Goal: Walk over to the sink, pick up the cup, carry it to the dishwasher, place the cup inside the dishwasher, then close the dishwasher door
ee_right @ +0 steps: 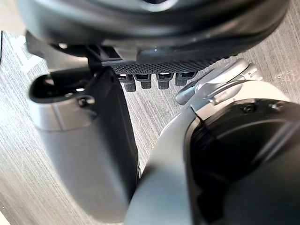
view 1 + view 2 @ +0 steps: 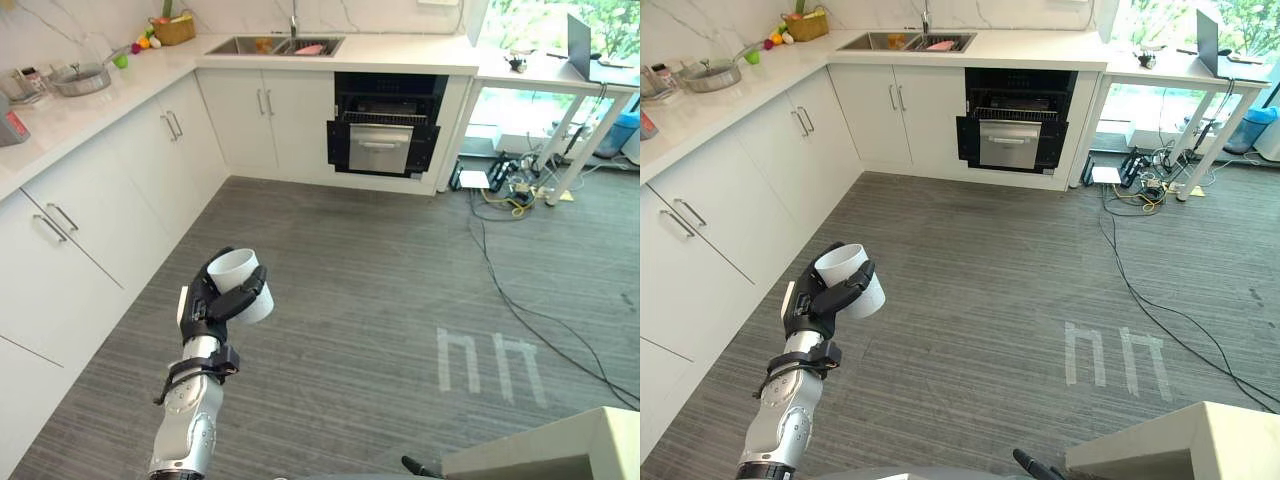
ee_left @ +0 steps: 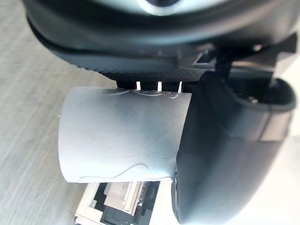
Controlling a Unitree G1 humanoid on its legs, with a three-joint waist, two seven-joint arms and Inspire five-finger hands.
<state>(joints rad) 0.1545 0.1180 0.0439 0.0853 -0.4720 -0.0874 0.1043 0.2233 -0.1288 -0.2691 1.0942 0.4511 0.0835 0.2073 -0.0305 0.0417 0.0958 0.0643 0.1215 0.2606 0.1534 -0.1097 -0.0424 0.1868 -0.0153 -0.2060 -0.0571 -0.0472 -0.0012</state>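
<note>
My left hand [image 2: 204,312] is shut on a white cup [image 2: 238,274], held roughly upright above the grey floor in the lower left of the eye views. In the left wrist view the thumb [image 3: 225,150] and fingers wrap the cup [image 3: 122,140]. The dishwasher [image 2: 385,125] stands far ahead under the back counter, its dark cavity open and its door [image 2: 381,148] part way down. The sink [image 2: 275,45] lies in the counter to the left of it. My right hand [image 1: 89,140] shows in its own wrist view, fingers open, holding nothing.
White cabinets [image 2: 60,240] and a counter with a pan [image 2: 82,78], fruit and a basket [image 2: 175,28] run along the left. Cables [image 2: 520,190] trail over the floor at the right under a desk [image 2: 560,75]. A pale box corner [image 2: 560,450] sits at the lower right.
</note>
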